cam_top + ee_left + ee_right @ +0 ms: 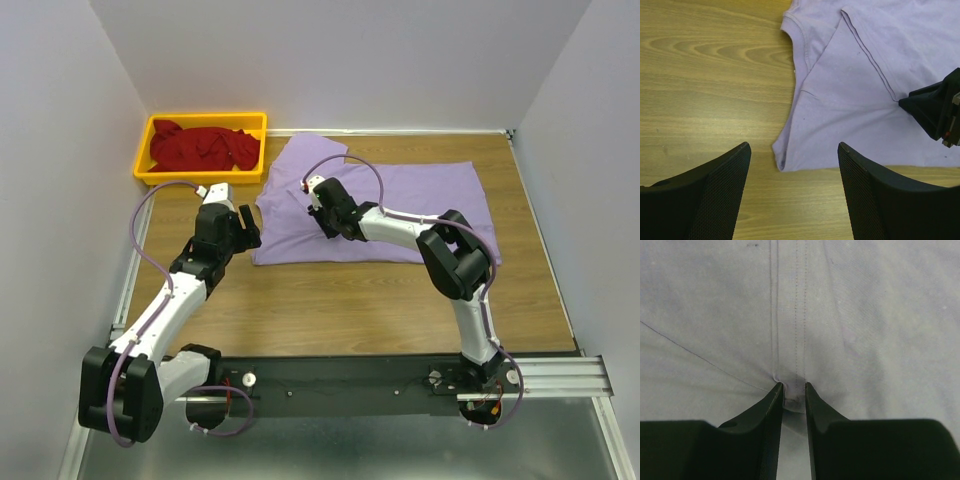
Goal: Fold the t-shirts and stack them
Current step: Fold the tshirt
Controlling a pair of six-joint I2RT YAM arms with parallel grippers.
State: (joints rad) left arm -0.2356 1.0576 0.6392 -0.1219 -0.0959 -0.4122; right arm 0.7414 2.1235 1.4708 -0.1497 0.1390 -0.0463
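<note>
A lavender t-shirt (400, 205) lies spread on the wooden table, partly folded at its left side. My right gripper (318, 205) rests on the shirt's left part and is part open around a pinch of its hem seam (794, 392). My left gripper (243, 228) is open and empty, just left of the shirt's near left corner (782, 162). The right gripper's black fingers (935, 110) show at the right of the left wrist view. A red t-shirt (203, 147) lies crumpled in the yellow bin.
The yellow bin (145, 150) stands at the back left corner of the table. White walls close in the table on three sides. A black rail (350, 385) runs along the near edge.
</note>
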